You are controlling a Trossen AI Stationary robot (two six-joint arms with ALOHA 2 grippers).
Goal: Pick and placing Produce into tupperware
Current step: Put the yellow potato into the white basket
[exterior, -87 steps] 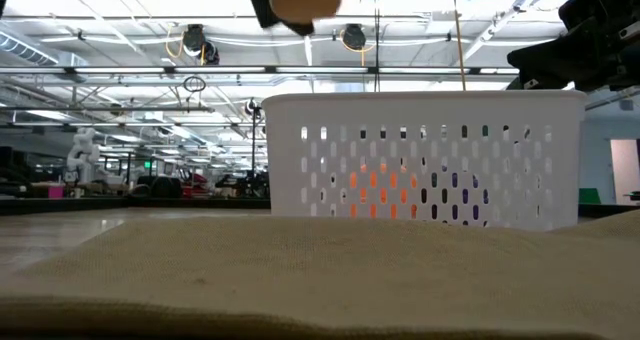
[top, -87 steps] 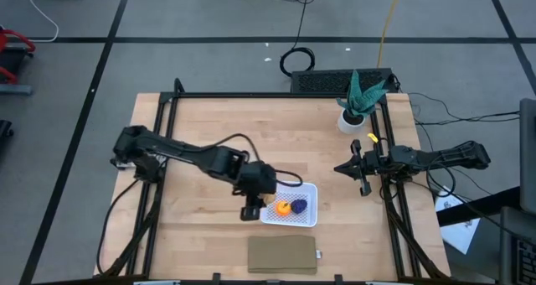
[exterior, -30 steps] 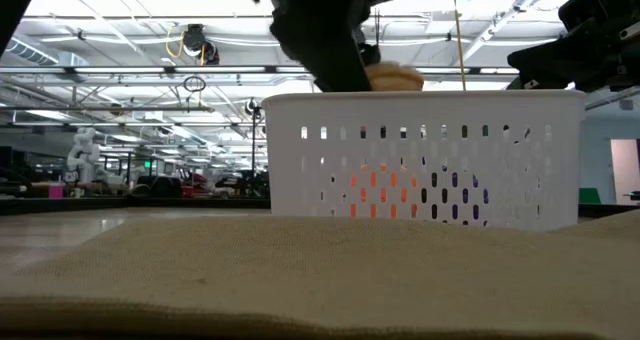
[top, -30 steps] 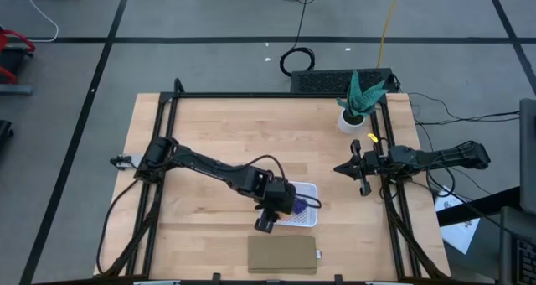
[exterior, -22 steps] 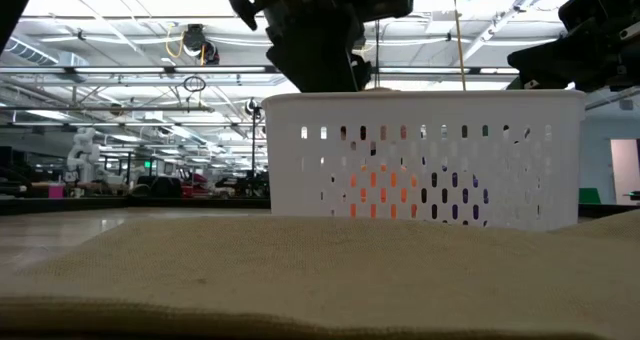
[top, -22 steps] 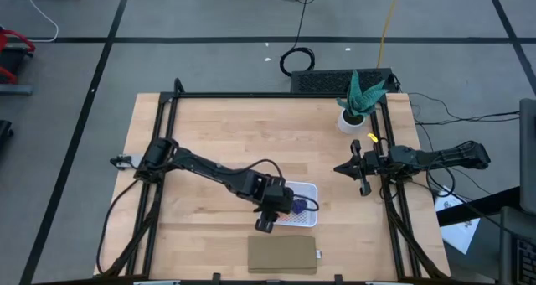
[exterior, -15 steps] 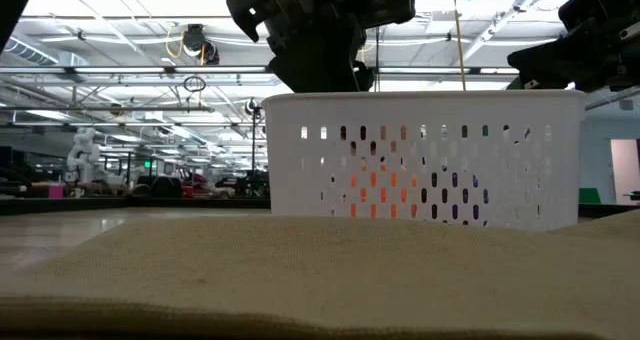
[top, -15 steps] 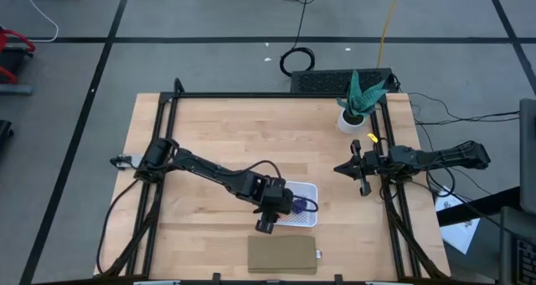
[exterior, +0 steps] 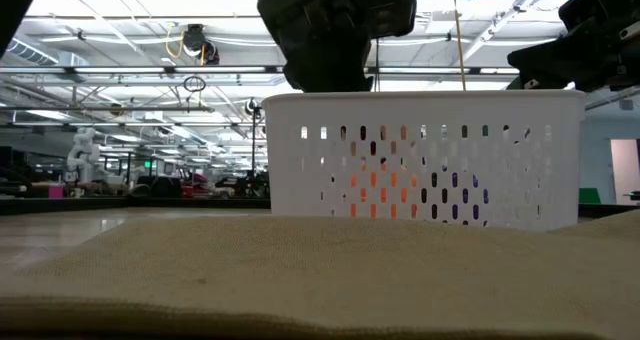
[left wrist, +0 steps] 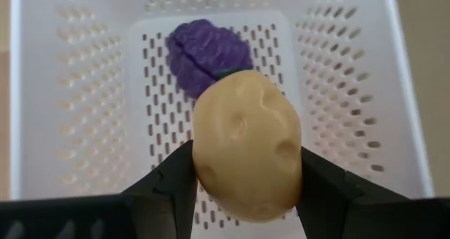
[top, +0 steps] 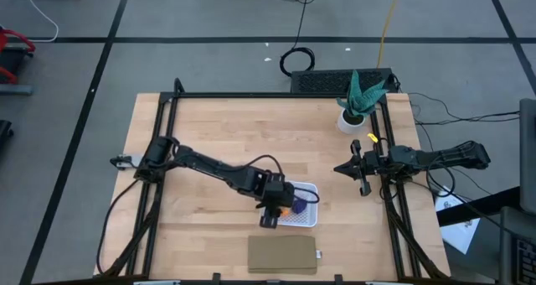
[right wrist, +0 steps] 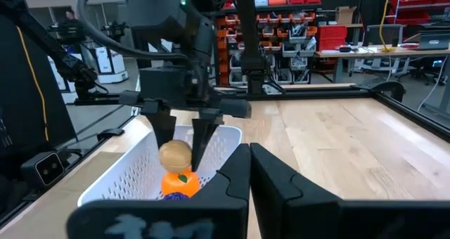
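Tan piece: the tan-brown oval toy potato (left wrist: 247, 149) is clamped between the two dark fingers (left wrist: 171, 185) of the left gripper (right wrist: 181, 142), held above the inside of the container.
Container: the shallow white square perforated plastic tupperware (top: 310, 221) sits on the wooden table (top: 209, 134), near its front edge.
Purple piece: the dark purple lumpy toy (left wrist: 204, 53) lies on the container's mesh bottom, to the right of the held potato.
Orange piece: the round orange toy fruit (right wrist: 179, 183) rests inside the container, just below the potato in the right wrist view.
Right gripper (top: 353, 168): fingers closed together, holding nothing, off at the table's right side, well apart from the container.
Nearby: flat brown cardboard-coloured rectangle (top: 283, 255) in front of the container; green potted plant (top: 358, 101) at the far right corner.
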